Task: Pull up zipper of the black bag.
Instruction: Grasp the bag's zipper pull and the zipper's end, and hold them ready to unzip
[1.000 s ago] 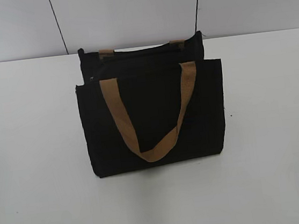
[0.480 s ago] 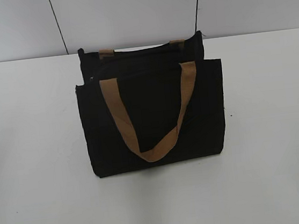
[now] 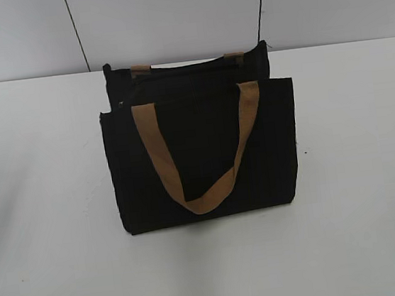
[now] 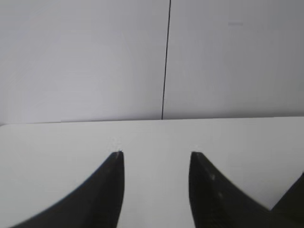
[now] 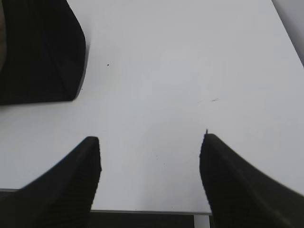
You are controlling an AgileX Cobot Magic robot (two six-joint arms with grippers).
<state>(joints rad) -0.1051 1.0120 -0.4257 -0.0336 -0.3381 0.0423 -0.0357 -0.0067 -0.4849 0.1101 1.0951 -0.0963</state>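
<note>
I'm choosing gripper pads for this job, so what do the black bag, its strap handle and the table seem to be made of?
The black bag looks like matte woven fabric: it gives no shine and its top edge sags slightly. The tan strap handle looks like flat webbing, drooping in a soft loop. The table looks like a smooth, hard white surface, perhaps laminate; only its faint sheen suggests this.

The black bag (image 3: 203, 154) is standing upright on the white table (image 3: 357, 172), near its middle. One tan strap (image 3: 200, 155) is hanging in a loop down the bag's front panel. The ends of a second tan strap (image 3: 141, 69) are showing at the rear top edge. A pale wall (image 3: 168, 15) is rising behind the table.
</note>
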